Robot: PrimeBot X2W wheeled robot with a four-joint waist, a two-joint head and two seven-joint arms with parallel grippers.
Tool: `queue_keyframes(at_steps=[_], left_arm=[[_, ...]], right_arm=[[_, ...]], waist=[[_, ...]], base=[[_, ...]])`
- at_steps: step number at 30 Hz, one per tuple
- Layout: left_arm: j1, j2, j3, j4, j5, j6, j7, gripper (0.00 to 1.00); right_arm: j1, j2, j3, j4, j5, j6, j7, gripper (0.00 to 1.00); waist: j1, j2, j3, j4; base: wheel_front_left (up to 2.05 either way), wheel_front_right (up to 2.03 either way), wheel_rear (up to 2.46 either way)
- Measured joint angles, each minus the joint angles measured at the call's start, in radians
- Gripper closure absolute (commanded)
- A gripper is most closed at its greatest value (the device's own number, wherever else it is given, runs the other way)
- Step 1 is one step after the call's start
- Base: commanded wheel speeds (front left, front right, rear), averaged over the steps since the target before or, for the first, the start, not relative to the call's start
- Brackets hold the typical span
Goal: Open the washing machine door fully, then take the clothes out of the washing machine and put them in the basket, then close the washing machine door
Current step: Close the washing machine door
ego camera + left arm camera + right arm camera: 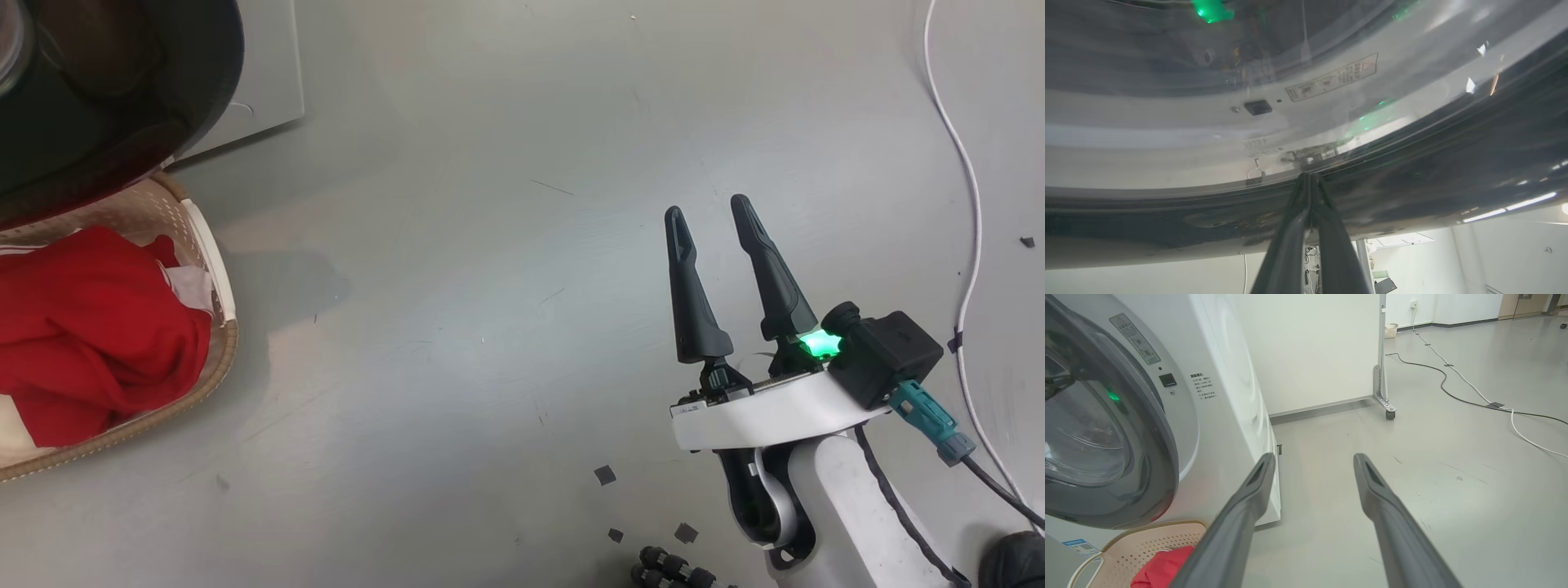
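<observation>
The left pincer [1309, 176] is shut, its two fingers pressed together with nothing between them. Its tips lie at the inner edge of the glossy black rim of the washing machine door [1412, 175]; whether they touch it cannot be told. In the head view the door overhangs the basket [214, 269], which holds the red clothes [90, 327], all well to the left of the right pincer [709, 208]. That pincer stands open and empty over the grey floor [490, 286], with the washing machine [1229, 396] to its left and a white cable [971, 245] to its right.
</observation>
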Motion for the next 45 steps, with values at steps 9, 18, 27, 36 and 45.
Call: queue_keyframes(at_steps=[9, 18, 27, 36, 45], left_arm=[[-0.016, -0.048, -0.031, 0.058, -0.003, -0.033, -0.006, 1.00], [0.061, -0.101, -0.025, 0.083, -0.035, -0.101, 0.006, 1.00], [0.194, -0.182, -0.008, 0.096, -0.075, -0.185, 0.000, 1.00], [0.338, -0.234, 0.000, 0.094, -0.056, -0.203, -0.038, 0.00], [0.454, -0.267, 0.012, 0.069, 0.086, -0.204, -0.152, 0.00]], right_arm=[[0.000, 0.000, -0.020, 0.005, -0.013, -0.009, 0.000, 0.00], [0.001, 0.000, -0.035, 0.016, -0.049, -0.009, 0.000, 0.00], [0.004, 0.000, -0.057, 0.049, -0.092, -0.008, 0.000, 0.00], [0.028, -0.001, -0.079, 0.076, -0.126, 0.002, 0.000, 0.00], [0.053, -0.001, -0.108, 0.090, -0.145, 0.007, 0.000, 0.00]], waist=[[0.0000, 0.0000, -0.016, 0.029], [0.0000, 0.0000, -0.039, 0.073], [0.0000, 0.0000, -0.075, 0.142], [0.0000, 0.0000, -0.126, 0.216], [0.0000, 0.0000, -0.178, 0.284]], base=[[0.00, 0.00, 0.00], [0.00, 0.00, 0.00], [0.00, 0.00, 0.00], [0.00, 0.00, 0.00], [0.00, 0.00, 0.00]])
